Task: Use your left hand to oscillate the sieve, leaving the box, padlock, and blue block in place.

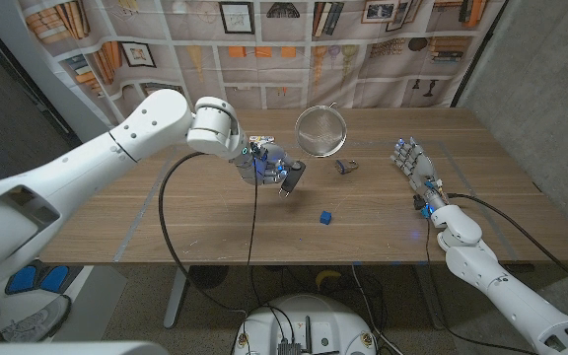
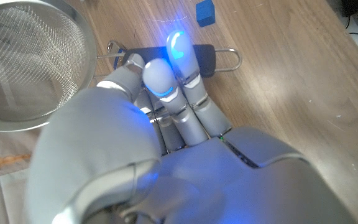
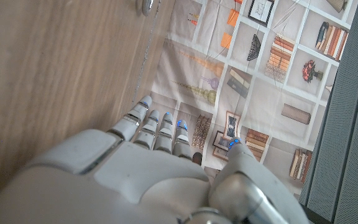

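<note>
The sieve (image 1: 322, 131) is gripped by its dark handle in the left hand (image 1: 266, 164), its mesh bowl reaching past the thumb toward the far edge of the surface (image 1: 205, 222), long axis across the fingers. The right hand (image 1: 417, 174) waits well apart, fingers spread and empty. The padlock (image 1: 345, 167) sits between the hands, the blue block (image 1: 325, 217) nearer the robot.

No readable text shows; the backdrop's book spines seem too blurred.
</note>
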Motion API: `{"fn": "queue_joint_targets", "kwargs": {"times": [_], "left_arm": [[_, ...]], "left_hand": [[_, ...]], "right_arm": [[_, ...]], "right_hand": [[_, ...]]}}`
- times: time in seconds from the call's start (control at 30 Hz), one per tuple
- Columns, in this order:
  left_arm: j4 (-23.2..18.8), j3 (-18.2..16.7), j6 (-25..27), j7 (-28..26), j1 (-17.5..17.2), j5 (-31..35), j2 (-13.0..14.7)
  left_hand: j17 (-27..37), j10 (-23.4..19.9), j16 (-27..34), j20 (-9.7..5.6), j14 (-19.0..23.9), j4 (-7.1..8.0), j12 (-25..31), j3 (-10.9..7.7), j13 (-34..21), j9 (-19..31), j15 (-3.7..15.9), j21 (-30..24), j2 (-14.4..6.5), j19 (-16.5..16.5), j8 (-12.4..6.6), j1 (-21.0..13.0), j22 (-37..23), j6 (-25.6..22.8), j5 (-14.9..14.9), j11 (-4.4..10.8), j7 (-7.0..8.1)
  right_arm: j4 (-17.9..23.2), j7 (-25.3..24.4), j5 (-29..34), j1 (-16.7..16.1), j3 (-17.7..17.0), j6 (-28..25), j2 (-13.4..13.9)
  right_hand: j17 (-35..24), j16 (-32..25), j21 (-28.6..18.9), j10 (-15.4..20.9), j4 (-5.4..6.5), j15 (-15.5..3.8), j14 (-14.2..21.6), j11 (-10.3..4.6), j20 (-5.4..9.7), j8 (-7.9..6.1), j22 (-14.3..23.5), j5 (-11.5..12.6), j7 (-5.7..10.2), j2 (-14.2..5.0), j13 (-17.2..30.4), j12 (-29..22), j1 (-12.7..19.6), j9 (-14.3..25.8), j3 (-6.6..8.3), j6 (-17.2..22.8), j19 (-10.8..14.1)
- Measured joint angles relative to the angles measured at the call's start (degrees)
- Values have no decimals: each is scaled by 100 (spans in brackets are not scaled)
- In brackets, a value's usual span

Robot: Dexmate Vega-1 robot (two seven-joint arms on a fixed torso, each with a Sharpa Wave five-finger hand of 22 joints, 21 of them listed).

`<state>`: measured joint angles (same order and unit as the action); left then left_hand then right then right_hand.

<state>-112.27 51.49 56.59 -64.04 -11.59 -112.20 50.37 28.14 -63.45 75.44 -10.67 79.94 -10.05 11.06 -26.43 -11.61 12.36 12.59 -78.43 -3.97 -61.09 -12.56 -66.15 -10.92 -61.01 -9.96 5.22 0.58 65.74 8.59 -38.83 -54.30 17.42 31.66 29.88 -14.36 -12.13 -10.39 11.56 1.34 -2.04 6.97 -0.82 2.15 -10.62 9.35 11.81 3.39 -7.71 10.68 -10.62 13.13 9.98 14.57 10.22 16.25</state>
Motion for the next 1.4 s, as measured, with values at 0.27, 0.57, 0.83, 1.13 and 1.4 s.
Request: {"fn": "queue_joint_targets", "kwargs": {"times": [0.27,0.57,0.83,1.13,1.4], "left_arm": [[66,1598,-1540,1,1173,-1513,349],[183,2555,-1758,4,1470,-1901,479],[279,2440,-1568,5,1250,-1889,501],[364,1755,-1202,29,658,-1766,509],[507,1035,-814,180,106,-1606,474]], "left_hand": [[30,-12,22,32,0,0,10,0,0,4,0,-43,0,29,2,0,0,0,0,-11,0],[14,-22,22,31,-44,18,26,-18,1,4,0,-89,1,30,10,1,0,10,4,-21,-11],[16,-22,22,51,-43,10,26,-37,-36,5,0,-147,24,72,-1,24,27,11,5,-20,-11],[16,-22,22,64,-43,1,25,-46,-36,42,0,-212,25,100,0,24,27,13,5,-19,-13],[15,-31,22,74,-42,18,24,-64,-35,42,0,-257,47,131,5,47,26,-3,6,-10,2]], "right_arm": [[23,-1,11,-1,9,-19,9],[-25,0,30,72,46,-38,-12],[-63,-2,49,118,72,-48,-43],[-73,-37,79,146,106,-76,-71],[-73,-56,107,174,139,-104,-87]], "right_hand": [[0,0,0,0,0,0,0,0,0,0,0,0,0,0,0,0,0,0,0,0,0],[-1,-45,0,0,-1,0,0,0,0,0,0,0,0,0,0,0,0,0,1,0,0],[-1,-45,0,0,-16,0,0,0,0,0,0,0,0,-30,0,0,-30,0,16,0,0],[-2,-45,0,0,-16,0,0,0,0,0,0,0,0,-30,0,0,-30,0,16,0,0],[-16,-45,0,0,-16,0,0,0,0,0,0,0,0,-30,0,0,-30,0,16,0,0]]}}
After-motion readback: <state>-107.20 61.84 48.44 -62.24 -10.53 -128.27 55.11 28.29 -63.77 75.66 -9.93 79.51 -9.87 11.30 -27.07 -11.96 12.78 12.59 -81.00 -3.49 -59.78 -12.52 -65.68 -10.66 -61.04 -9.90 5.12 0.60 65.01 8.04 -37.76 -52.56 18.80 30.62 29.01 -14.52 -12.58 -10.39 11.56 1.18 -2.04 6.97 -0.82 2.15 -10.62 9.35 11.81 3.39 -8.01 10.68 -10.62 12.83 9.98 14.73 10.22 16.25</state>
